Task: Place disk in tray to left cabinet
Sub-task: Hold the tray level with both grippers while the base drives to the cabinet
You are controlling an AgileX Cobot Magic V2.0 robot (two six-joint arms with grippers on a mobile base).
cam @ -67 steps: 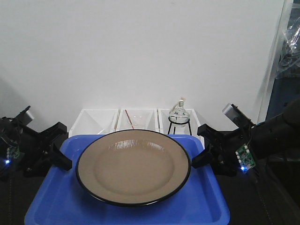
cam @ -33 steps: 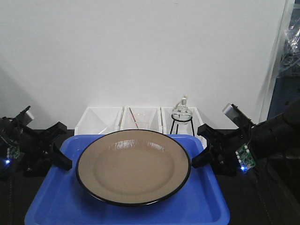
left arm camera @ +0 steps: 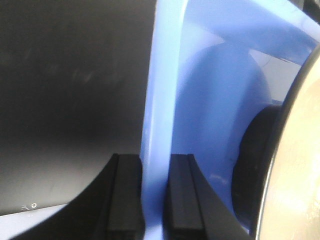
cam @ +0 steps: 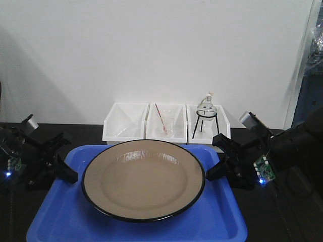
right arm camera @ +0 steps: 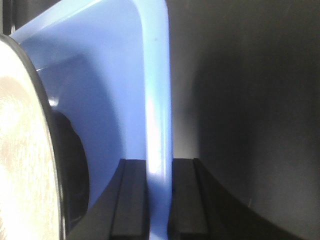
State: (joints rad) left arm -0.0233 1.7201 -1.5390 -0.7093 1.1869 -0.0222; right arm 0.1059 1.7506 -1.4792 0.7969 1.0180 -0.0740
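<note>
The tan disk [cam: 144, 179] with its black rim lies flat in the middle of the blue tray [cam: 222, 217]. My left gripper [cam: 65, 169] is shut on the tray's left rim, and my right gripper [cam: 214, 169] is shut on its right rim. In the left wrist view the rim [left arm camera: 162, 100] runs up between the black fingers of the left gripper [left arm camera: 155, 165], with the disk [left arm camera: 300, 165] at the right edge. The right wrist view mirrors this: right gripper [right arm camera: 159, 167], tray rim [right arm camera: 155, 90], disk [right arm camera: 20, 150]. The left cabinet is out of view.
Behind the tray, three white bins [cam: 126, 121] stand in a row against a white wall. The right one holds a glass flask on a black stand [cam: 206, 113]. A dark tabletop [cam: 75, 132] lies under them. Blue and dark equipment [cam: 309, 91] stands at the right edge.
The bins, flask and wall have shifted right in the front view, and dark tabletop now shows on the left. Tray, disk and both grippers keep the same places in the picture.
</note>
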